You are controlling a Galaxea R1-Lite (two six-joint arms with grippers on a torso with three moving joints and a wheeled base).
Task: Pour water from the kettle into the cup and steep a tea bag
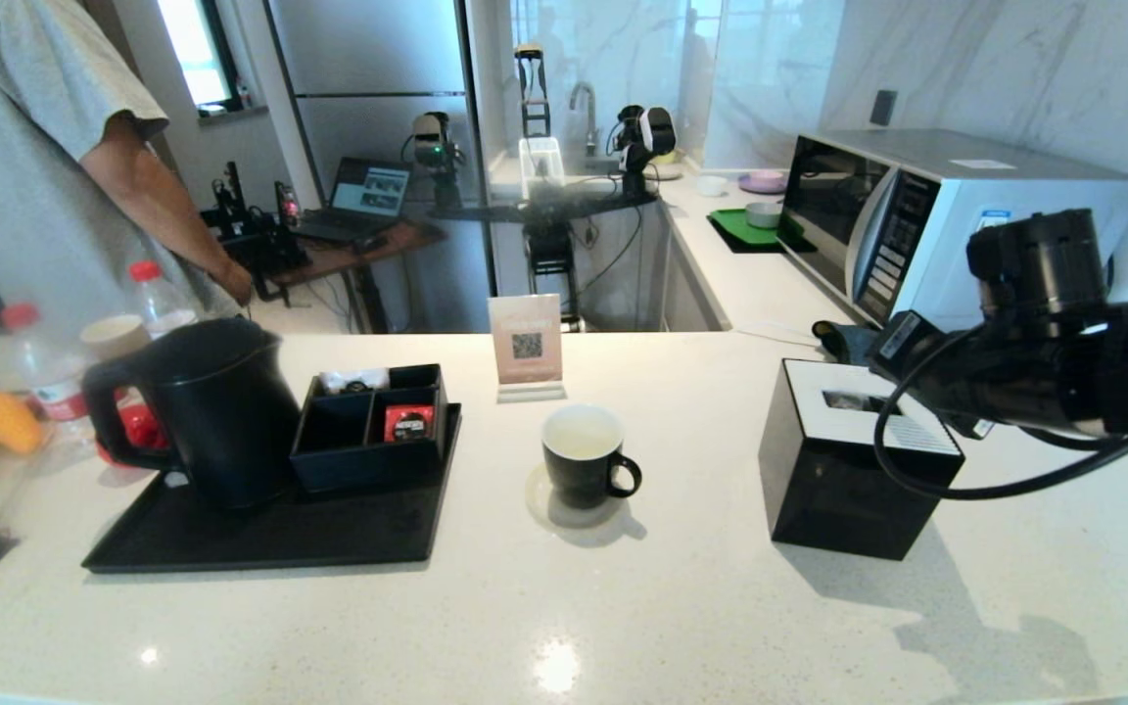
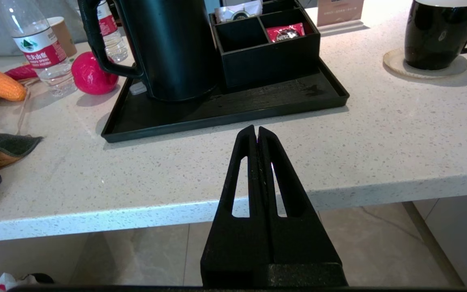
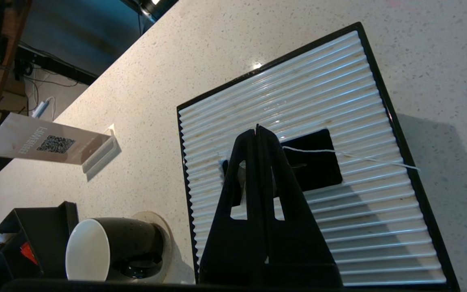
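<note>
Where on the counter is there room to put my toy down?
Bare counter stretches along the near edge, in front of the tray and cup. There is also a gap between the cup and the tissue box. The far left, by the bottles and kettle, is crowded.

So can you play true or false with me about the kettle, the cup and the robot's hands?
1. The kettle stands on the black tray. True.
2. The cup is lying on its side. False: it stands upright on a round coaster.
3. The left hand is holding the kettle's handle. False: it is shut on nothing, near the counter's front edge, apart from the kettle.
4. The right hand is above the black tissue box. True: its shut fingers hang over the box's ribbed white top.
5. The red packet sits inside the cup. False: it sits in a compartment of the black organiser on the tray.
</note>
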